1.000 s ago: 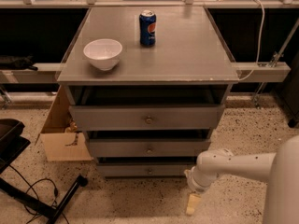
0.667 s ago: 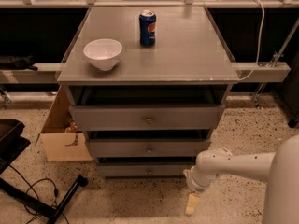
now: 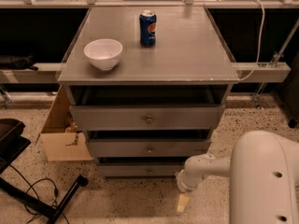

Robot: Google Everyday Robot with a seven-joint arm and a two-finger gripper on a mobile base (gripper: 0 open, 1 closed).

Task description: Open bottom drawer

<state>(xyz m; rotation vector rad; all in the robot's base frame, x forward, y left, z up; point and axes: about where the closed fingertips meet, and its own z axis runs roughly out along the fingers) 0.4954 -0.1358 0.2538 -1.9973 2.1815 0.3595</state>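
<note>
The bottom drawer (image 3: 135,170) is the lowest of three grey flat fronts on the cabinet, with a small round knob (image 3: 149,171) at its centre. It looks pushed in, set back under the middle drawer (image 3: 149,148). My gripper (image 3: 183,202) hangs from the white arm (image 3: 201,169), pointing down at the floor. It is just below the bottom drawer's right end, below and to the right of the knob, and not touching the drawer.
A white bowl (image 3: 103,53) and a blue soda can (image 3: 148,28) stand on the cabinet top (image 3: 187,45). A cardboard box (image 3: 63,141) sits on the floor at the cabinet's left. A black stand with cables (image 3: 42,199) lies at lower left. The top drawer (image 3: 148,118) sticks out slightly.
My arm and gripper have shifted a little to the left, closer to the bottom drawer's right end. The drawers have not moved.
</note>
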